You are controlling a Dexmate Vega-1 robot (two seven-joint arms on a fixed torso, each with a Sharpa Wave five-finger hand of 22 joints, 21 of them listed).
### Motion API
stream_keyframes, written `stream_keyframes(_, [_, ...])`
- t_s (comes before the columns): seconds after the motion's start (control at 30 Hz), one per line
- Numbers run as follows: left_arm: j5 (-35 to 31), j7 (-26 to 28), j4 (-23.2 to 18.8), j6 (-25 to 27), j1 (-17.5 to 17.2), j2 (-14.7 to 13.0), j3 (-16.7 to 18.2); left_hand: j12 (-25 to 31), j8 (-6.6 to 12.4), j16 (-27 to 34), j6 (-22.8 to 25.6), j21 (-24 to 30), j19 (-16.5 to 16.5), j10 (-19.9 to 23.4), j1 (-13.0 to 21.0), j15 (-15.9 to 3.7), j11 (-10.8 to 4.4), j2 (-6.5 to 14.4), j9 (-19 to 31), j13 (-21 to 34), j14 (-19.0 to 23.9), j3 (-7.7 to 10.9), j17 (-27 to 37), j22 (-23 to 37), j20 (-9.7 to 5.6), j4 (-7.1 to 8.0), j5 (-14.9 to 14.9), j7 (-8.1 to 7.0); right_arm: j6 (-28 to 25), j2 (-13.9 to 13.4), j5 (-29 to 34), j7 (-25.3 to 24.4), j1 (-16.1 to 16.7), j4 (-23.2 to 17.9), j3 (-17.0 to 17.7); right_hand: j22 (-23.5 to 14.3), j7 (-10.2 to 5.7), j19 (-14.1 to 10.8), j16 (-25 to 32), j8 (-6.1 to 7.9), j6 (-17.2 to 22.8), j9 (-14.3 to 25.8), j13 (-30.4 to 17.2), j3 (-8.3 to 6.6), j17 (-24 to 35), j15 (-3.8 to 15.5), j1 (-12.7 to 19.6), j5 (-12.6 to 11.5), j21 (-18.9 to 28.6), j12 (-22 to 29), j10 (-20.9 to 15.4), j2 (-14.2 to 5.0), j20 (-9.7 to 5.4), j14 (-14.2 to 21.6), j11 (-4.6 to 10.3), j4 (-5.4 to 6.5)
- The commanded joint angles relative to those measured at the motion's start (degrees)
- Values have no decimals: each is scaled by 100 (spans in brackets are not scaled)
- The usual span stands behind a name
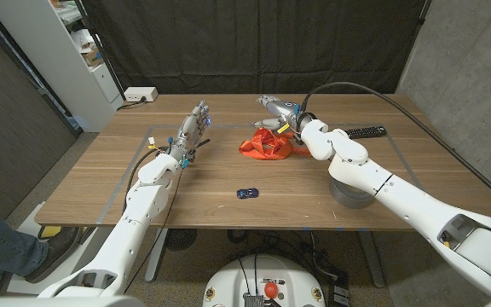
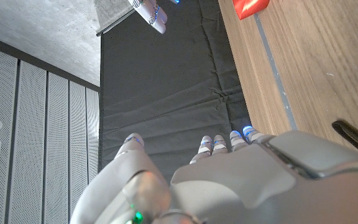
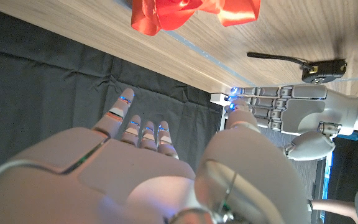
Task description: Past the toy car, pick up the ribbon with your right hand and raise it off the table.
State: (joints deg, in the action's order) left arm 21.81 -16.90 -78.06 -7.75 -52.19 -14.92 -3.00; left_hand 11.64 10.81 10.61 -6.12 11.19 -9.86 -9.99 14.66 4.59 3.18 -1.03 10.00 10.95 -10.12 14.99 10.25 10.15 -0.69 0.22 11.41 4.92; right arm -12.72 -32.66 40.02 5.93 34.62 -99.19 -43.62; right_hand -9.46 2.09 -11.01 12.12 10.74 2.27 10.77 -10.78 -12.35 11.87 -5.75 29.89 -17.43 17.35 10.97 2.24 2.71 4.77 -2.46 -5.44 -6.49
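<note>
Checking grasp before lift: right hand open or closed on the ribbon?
Open. The right hand hovers above the ribbon with fingers extended and apart; the ribbon lies bunched on the table, untouched.

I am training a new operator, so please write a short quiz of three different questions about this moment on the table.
1. True or false: the right robot hand already holds the ribbon.
2. Which thing lies nearest the table's front edge? A) toy car B) ribbon C) remote control
3. Fill in: the ribbon's colour is ____.

Key:
1. False. Its fingers are apart above the ribbon, which lies on the wood.
2. A. The toy car is nearer than the ribbon and the remote control.
3. Red. The left robot hand is raised and holds nothing.
</note>
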Motion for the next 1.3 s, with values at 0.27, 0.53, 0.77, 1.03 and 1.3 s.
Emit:
stream_keyframes(0.27, [-22,31,-100,87,-36,-17,-14,17,9,18,11,-6,-294,-52,-1,40,34,82,27,10,-27,-5,20,15,67,-31,2,21,-239,0,192,315,-89,-11,-209,-25,-618,-23,-55,59,-51,37,-36,36,12,-250,147,-250,-285,-7,252,158,740,-181,73,-99])
stream_keyframes(0.53, [-35,76,-164,122,-87,-18,-16,21,7,22,11,-5,-297,-45,-2,53,36,90,27,10,-18,-6,21,15,65,-35,1,22,-114,-12,176,237,-73,48,-211,-27,-795,709,-54,89,137,29,-30,137,17,-288,126,-413,-724,38,233,240,771,-365,157,-66])
stream_keyframes(0.77, [-27,95,-196,128,-128,-14,-13,22,9,19,18,-12,-323,-44,-2,76,39,101,28,11,-27,-6,21,16,87,-40,0,33,-81,-3,185,378,-123,99,-266,-35,-814,1203,30,120,294,26,-30,187,17,-196,120,-506,-788,92,63,266,770,-188,183,-52])
stream_keyframes(1.03, [-23,107,-217,127,-161,-10,-17,29,14,24,37,-12,-333,-28,-3,92,39,110,28,11,-16,-7,22,16,104,-45,-1,34,-87,3,298,445,-162,111,-332,-41,-766,1368,-30,65,187,25,-31,234,15,-317,121,-568,-760,34,193,320,775,-355,164,-56])
stream_keyframes(1.3, [-26,132,-242,106,-190,-1,-22,32,17,32,48,-10,-334,-21,-4,87,42,117,28,11,6,-7,22,17,106,-50,-2,35,-62,20,327,508,-185,150,-349,-38,-756,1973,-4,82,248,26,-33,299,23,-256,144,-685,-806,52,158,370,763,-361,175,-58])
